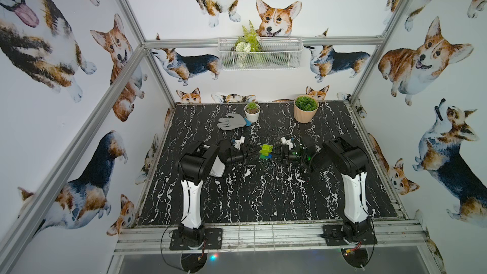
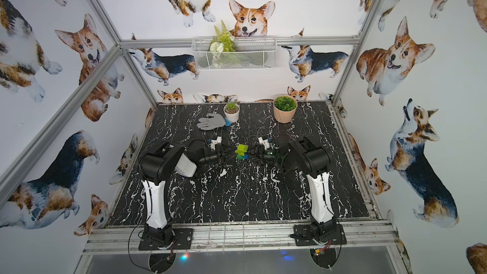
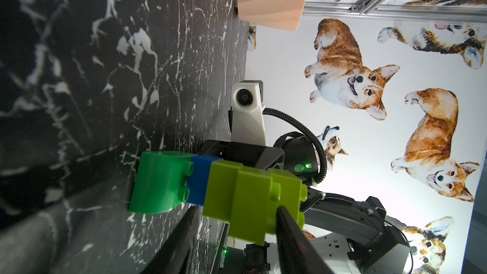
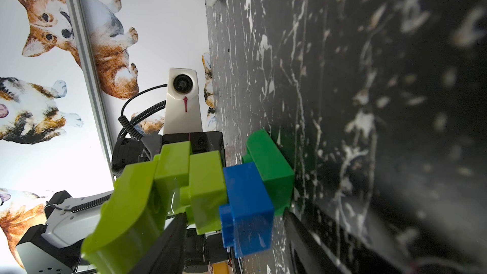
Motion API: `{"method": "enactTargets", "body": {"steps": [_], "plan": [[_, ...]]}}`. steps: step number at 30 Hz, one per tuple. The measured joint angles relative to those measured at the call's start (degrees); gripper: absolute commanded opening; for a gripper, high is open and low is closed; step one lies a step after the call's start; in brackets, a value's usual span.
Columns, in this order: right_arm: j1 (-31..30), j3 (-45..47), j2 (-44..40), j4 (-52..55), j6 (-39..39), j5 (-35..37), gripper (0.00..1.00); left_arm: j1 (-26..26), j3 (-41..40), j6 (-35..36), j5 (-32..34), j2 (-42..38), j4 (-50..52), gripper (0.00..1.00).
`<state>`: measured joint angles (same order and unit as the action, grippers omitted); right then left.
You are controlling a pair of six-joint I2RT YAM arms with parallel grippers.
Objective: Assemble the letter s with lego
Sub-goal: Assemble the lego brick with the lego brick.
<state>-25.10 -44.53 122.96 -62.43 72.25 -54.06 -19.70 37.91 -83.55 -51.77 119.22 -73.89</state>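
The letter s point(image 1: 265, 151) stands upright mid-table in both top views, a zigzag of joined lego. In the left wrist view its dark green brick point(image 3: 158, 180) rests on the table, with the blue brick point(image 3: 201, 180) and lime-green bricks point(image 3: 242, 196) stacked above. My left gripper point(image 3: 237, 206) reaches in from the left and straddles the lime-green bricks, open, with a gap at one finger. My right gripper point(image 4: 235, 214) comes from the right and brackets the blue brick point(image 4: 247, 206) and a lime-green one point(image 4: 208, 188), open, clear of the blue side.
A grey glove point(image 1: 232, 122) lies at the back left beside a small white plant pot point(image 1: 252, 113). A larger peach pot point(image 1: 305, 113) stands at the back right. A wire basket point(image 1: 279, 56) hangs on the rear wall.
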Motion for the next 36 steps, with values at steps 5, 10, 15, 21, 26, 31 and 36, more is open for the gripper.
{"method": "enactTargets", "body": {"steps": [5, 10, 15, 21, 26, 31, 36], "plan": [[0.39, 0.02, -0.22, 0.15, 0.04, -0.11, 0.62, 0.07, 0.04, 0.22, -0.13, -0.20, 0.37, 0.50], [1.38, 0.72, -0.98, 0.26, -0.13, -0.09, 0.68, 0.15, 0.09, 0.37, -0.17, -0.31, 0.46, 0.51], [2.71, 2.40, -2.43, 0.79, -0.57, -0.04, 0.70, 0.22, 0.33, 0.66, -0.39, -1.29, 1.33, 0.52], [5.27, 5.16, -8.00, 8.39, -5.20, 0.39, 0.68, 1.09, 0.33, 4.26, -0.96, -6.12, 7.74, 0.54], [5.62, 5.81, -16.98, 18.10, -16.37, 2.12, 0.69, 2.95, 0.90, 13.00, -1.18, -14.19, 22.25, 0.58], [5.25, 4.35, -26.03, 32.24, -33.64, 7.19, 0.71, 4.52, 5.86, 26.93, -0.31, -22.80, 43.15, 0.62], [2.51, 3.28, -30.64, 40.72, -47.12, 12.70, 0.77, 5.86, 8.07, 34.32, -0.02, -24.37, 56.30, 0.62]]}}
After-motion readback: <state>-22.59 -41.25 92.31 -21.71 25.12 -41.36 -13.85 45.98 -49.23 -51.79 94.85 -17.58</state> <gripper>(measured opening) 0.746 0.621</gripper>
